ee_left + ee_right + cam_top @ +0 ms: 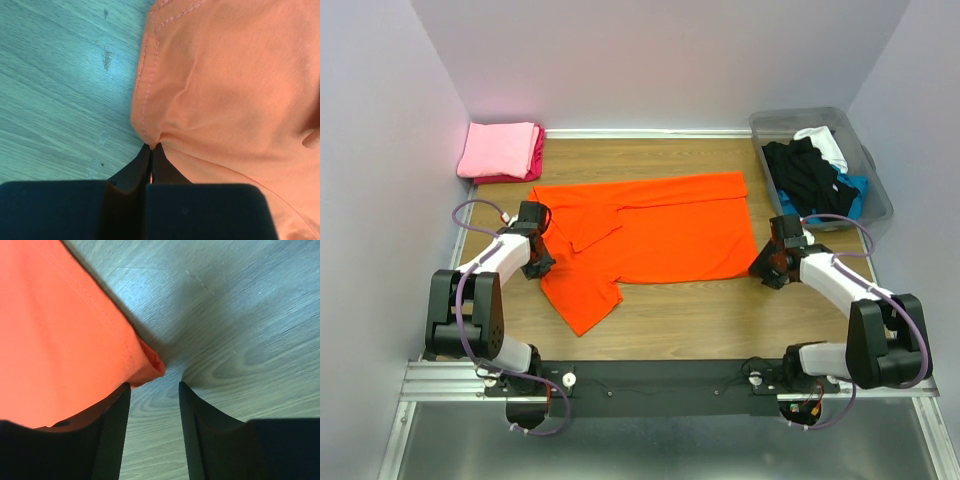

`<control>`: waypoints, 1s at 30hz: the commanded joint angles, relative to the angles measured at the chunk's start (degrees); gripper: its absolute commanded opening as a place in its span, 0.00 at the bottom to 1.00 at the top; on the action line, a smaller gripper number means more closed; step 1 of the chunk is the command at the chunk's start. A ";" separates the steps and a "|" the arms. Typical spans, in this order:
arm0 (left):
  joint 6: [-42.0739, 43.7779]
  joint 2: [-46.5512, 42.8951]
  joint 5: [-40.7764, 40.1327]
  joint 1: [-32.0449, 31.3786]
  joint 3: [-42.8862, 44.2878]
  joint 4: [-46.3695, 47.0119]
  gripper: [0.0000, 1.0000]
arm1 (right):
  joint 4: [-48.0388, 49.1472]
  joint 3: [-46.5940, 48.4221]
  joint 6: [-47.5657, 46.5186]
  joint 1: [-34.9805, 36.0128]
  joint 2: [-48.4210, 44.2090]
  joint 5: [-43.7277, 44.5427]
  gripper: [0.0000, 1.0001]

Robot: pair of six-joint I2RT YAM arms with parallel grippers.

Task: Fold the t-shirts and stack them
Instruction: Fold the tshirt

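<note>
A bright orange t-shirt point(660, 235) lies spread across the middle of the wooden table, with one sleeve folded in and a flap trailing toward the near left. My left gripper point(544, 268) is at its left edge. In the left wrist view it point(151, 146) is shut on a pinched fold of the orange cloth point(225, 85) beside a stitched hem. My right gripper point(760, 268) is at the shirt's near right corner. In the right wrist view it point(153, 386) stands open over bare wood, and the hemmed orange corner point(147, 365) lies just ahead of its left finger point(117, 425).
A folded light pink shirt point(500, 148) lies on a magenta one point(536, 160) at the back left corner. At the back right stands a translucent grey bin point(880, 200) holding black point(805, 175), white point(825, 145) and blue point(850, 190) shirts. Walls enclose three sides.
</note>
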 commanded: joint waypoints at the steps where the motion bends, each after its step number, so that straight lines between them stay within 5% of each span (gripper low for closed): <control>1: 1.03 0.68 0.58 0.54 -1.07 -0.20 0.00 | 1.79 -0.79 1.59 -0.37 -2.05 0.09 0.50; 30: 2.00 0.33 1.81 1.07 -0.45 -0.73 0.00 | 0.91 -1.32 0.19 -0.54 4.80 5.36 0.43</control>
